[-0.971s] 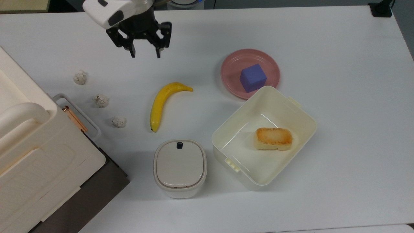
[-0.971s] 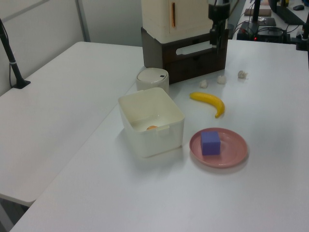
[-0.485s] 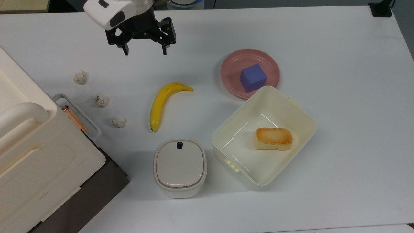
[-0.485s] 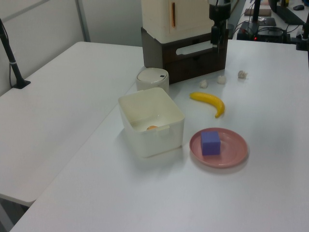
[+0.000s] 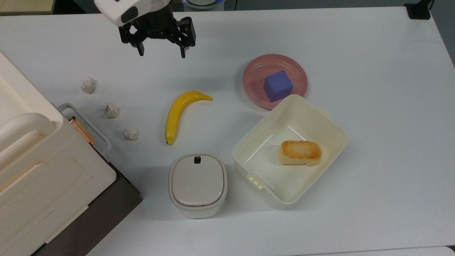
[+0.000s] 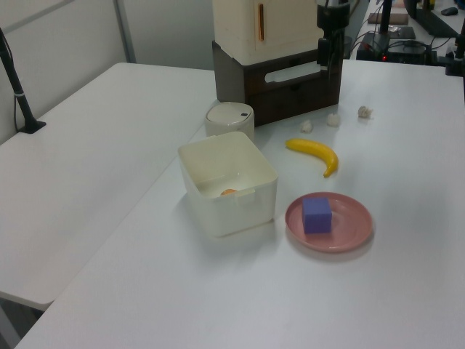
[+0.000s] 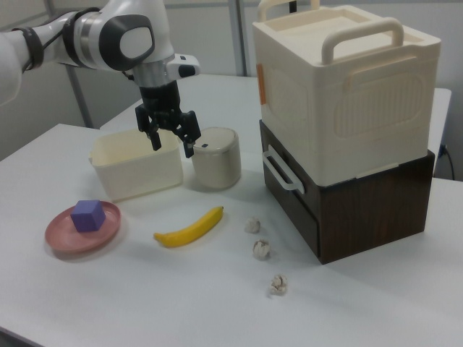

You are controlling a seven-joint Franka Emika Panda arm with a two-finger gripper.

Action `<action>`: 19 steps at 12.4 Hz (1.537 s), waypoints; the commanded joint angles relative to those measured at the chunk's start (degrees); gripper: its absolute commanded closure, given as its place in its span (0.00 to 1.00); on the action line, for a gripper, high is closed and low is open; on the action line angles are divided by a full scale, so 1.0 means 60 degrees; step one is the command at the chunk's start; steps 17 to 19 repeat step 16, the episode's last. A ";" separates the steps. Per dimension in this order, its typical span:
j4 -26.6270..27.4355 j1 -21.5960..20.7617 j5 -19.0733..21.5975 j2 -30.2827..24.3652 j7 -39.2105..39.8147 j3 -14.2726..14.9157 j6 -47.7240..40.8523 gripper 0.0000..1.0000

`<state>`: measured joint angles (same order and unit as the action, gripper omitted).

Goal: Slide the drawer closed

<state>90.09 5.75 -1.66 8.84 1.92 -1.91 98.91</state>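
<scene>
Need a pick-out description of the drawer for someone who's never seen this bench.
Find the big cream plastic case with a rounded handle; it sits on a dark-brown wooden cabinet. The drawer is the cabinet's front panel facing the yellow banana. It alone carries a translucent white rectangular loop handle, unlike the open cream tub with bread.

On the table I count three crumpled white paper balls [image 5: 88, 85], one banana [image 5: 177, 113], one pink plate [image 5: 256, 67] carrying one purple cube [image 5: 277, 85], one open cream tub [image 5: 334, 124] with what looks like one piece of toasted bread [image 5: 301, 152], one lidded round canister [image 5: 197, 184], one big cream case [image 7: 347, 94], one dark drawer unit [image 7: 362, 210].
</scene>
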 commanded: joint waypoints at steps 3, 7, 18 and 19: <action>0.1390 -0.0108 0.0116 -0.1106 -0.0232 0.0054 0.0478 0.00; 0.1288 -0.0050 0.0247 -0.1165 -0.0276 0.0084 0.0071 0.00; 0.1039 -0.0094 0.0745 -0.1209 -0.1023 0.0054 -0.0430 0.00; 0.1039 -0.0094 0.0745 -0.1209 -0.1023 0.0054 -0.0430 0.00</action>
